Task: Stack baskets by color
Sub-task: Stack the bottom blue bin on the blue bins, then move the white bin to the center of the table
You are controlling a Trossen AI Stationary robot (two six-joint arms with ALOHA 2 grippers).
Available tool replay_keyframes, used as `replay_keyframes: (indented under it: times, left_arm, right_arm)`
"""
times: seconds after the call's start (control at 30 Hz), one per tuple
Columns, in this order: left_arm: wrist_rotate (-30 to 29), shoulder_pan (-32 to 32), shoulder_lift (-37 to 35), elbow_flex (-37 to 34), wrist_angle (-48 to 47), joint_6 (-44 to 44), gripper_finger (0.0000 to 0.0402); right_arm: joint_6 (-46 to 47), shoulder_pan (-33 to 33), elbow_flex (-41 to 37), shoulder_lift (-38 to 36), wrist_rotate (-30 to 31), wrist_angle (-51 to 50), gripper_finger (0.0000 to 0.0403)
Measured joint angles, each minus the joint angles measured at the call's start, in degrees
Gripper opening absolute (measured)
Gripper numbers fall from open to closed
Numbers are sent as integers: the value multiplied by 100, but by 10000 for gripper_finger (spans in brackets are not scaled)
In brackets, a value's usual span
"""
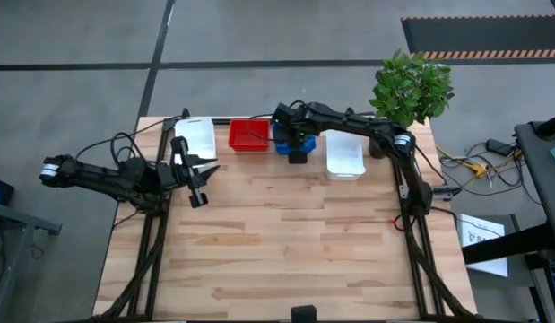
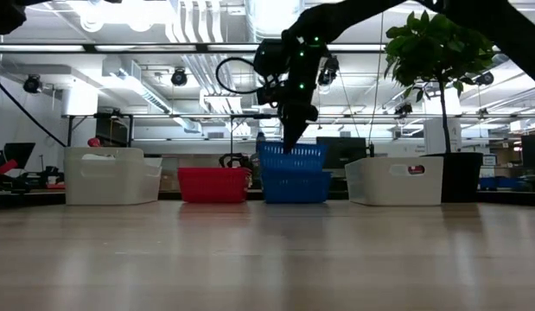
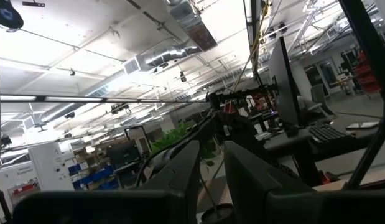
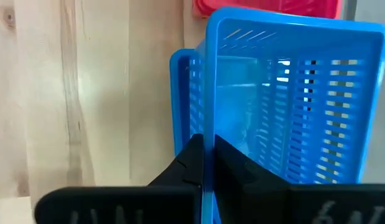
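Along the table's far edge stand a white basket (image 1: 198,136), a red basket (image 1: 248,135), a blue basket (image 2: 293,188) and another white basket (image 1: 344,154). A second blue basket (image 2: 291,155) sits right above the first, its bottom at the lower one's rim, with my right gripper (image 4: 204,165) shut on it from above. At the table's left, my left gripper (image 1: 198,199) points upward, away from the baskets. Its fingers (image 3: 180,180) stand a little apart with nothing between them. My right gripper pinches one side wall of the upper blue basket at its rim (image 4: 205,124), one finger inside the basket and one outside. The fingers come steeply from above, pointing down. The basket hangs over the lower blue basket (image 4: 183,93); whether it rests in it I cannot tell.
A black pot (image 2: 461,177) with a leafy plant (image 1: 411,85) stands at the far right corner, beside the right white basket. The near half of the wooden table (image 1: 286,260) is bare.
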Motion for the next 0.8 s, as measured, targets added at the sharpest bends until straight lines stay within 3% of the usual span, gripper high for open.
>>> replay_keyframes:
  times: [0.2, 0.57, 0.67, 0.8]
  left_arm:
    - [0, 0, -9, 0, -9, 0, 58]
    - [0, -1, -8, -2, -13, 0, 58]
    - [0, 0, -7, -4, -25, 0, 58]
    - [0, 0, 0, -4, -20, 23, 58]
  right_arm:
    - [-34, 4, -4, 72, 48, 13, 22]
    - [26, 10, 41, -83, 490, -38, 108]
    - [163, 22, 89, -210, 452, 85, 101]
    - [288, 3, -122, -243, 112, 577, 43]
